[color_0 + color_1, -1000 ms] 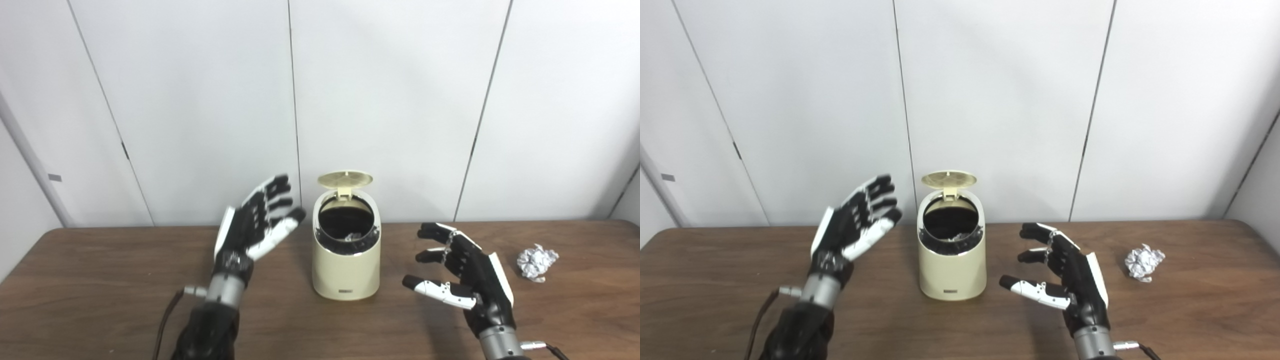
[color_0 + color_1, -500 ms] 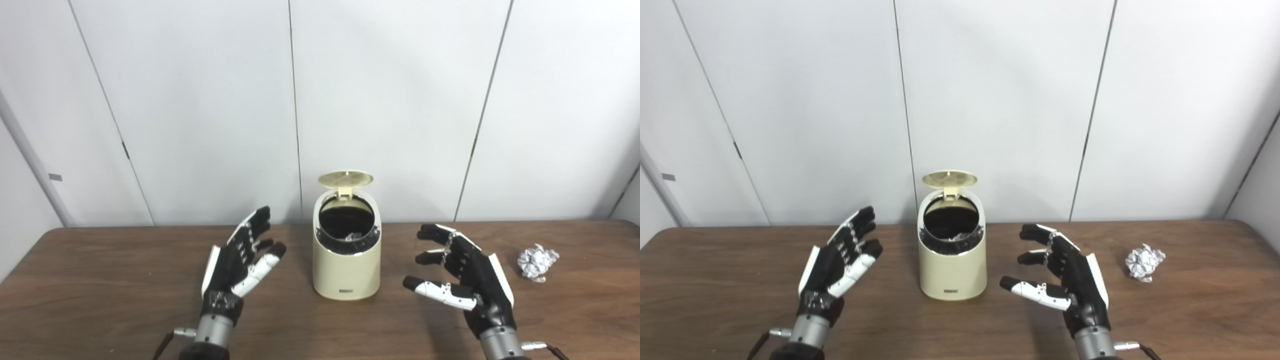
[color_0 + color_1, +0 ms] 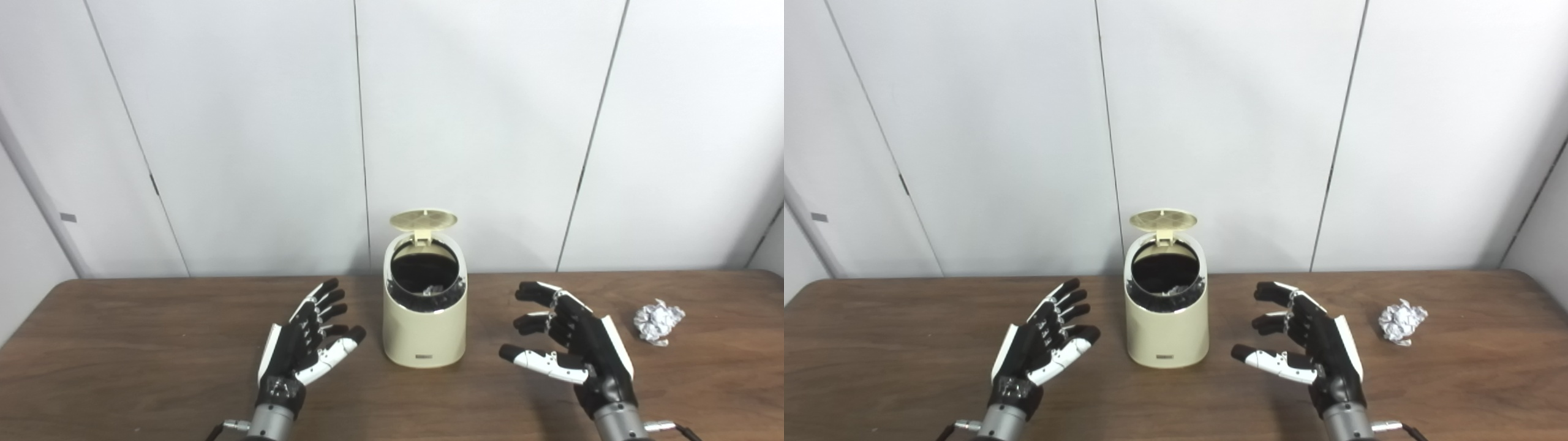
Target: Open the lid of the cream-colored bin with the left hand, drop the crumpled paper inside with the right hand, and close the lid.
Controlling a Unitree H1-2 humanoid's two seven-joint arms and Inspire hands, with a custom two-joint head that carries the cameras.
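From the left eye view I see the small cream-colored plastic bin standing upright near the middle of the brown wooden table, its round lid hinged up at the back and standing open. Inside the dark opening, a bit of crumpled silvery material shows near the front rim. My left hand hovers just beside the bin on its left, palm turned inward, fingers spread apart and holding nothing. My right hand sits on the other side of the bin, a little farther off, fingers spread and curled slightly, thumb pointing toward the bin, also with nothing in it. The crumpled ball of silvery-white paper lies on the table to the right of my right hand, apart from it and well away from the bin.

From the right eye view the layout reads the same. The bin stands open between my two hands, the left one and the right one both empty with fingers apart. The paper ball rests untouched near the table's right side. Plain white wall panels fill the background.
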